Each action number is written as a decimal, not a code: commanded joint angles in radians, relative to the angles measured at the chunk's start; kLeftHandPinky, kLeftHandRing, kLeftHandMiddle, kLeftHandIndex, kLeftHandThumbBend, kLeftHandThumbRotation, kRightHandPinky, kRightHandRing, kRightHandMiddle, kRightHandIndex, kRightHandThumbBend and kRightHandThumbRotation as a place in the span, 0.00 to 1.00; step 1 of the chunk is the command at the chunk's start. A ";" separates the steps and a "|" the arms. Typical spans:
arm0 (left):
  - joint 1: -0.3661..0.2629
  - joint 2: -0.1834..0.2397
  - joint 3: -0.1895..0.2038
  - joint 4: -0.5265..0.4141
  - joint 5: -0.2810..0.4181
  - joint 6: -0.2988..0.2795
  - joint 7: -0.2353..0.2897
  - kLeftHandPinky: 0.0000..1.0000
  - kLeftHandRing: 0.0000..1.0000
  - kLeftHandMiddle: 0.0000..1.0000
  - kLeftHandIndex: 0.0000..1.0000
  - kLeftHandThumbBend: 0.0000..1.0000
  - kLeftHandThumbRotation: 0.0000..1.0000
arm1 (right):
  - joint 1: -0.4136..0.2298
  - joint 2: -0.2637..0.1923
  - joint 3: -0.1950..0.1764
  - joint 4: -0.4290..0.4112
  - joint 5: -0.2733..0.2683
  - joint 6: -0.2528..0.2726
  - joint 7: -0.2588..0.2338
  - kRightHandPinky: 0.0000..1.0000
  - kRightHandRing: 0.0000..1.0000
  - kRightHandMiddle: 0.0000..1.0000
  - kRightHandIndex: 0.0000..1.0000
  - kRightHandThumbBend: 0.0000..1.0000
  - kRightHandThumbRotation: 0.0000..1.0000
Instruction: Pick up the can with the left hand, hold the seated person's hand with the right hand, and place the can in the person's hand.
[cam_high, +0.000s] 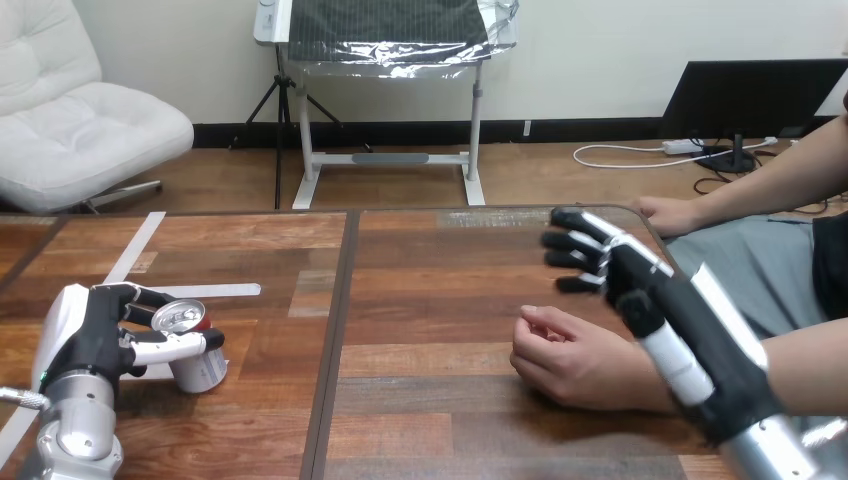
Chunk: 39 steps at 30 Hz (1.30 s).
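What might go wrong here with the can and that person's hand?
The left hand is curled round the can, which looks tilted; it might slip when lifted. The person's nearer hand lies loosely curled on the table, leaving no open palm for the can. The right hand, open close by, could bump it.

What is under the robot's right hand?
The person's near hand, loosely curled, lies on the table partly under the right hand. Its wrist is covered by that hand, so whether the two touch cannot be seen.
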 joint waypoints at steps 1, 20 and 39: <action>-0.088 0.007 -0.003 -0.109 -0.009 -0.006 -0.002 0.37 0.43 0.48 0.53 0.61 0.00 | -0.142 -0.054 -0.045 0.084 -0.036 -0.074 -0.037 0.84 0.88 0.89 0.92 0.90 0.91; -0.065 0.007 -0.002 -0.340 -0.009 0.085 -0.059 0.37 0.45 0.50 0.51 0.61 0.00 | -0.333 -0.257 -0.028 0.346 -0.277 -0.107 -0.134 0.88 0.94 0.96 0.98 0.96 0.87; -0.057 0.008 0.025 -0.514 -0.045 0.113 -0.119 0.39 0.47 0.51 0.52 0.62 0.00 | -0.452 -0.370 0.040 0.549 -0.408 -0.116 -0.121 0.81 0.95 0.99 0.99 1.00 0.73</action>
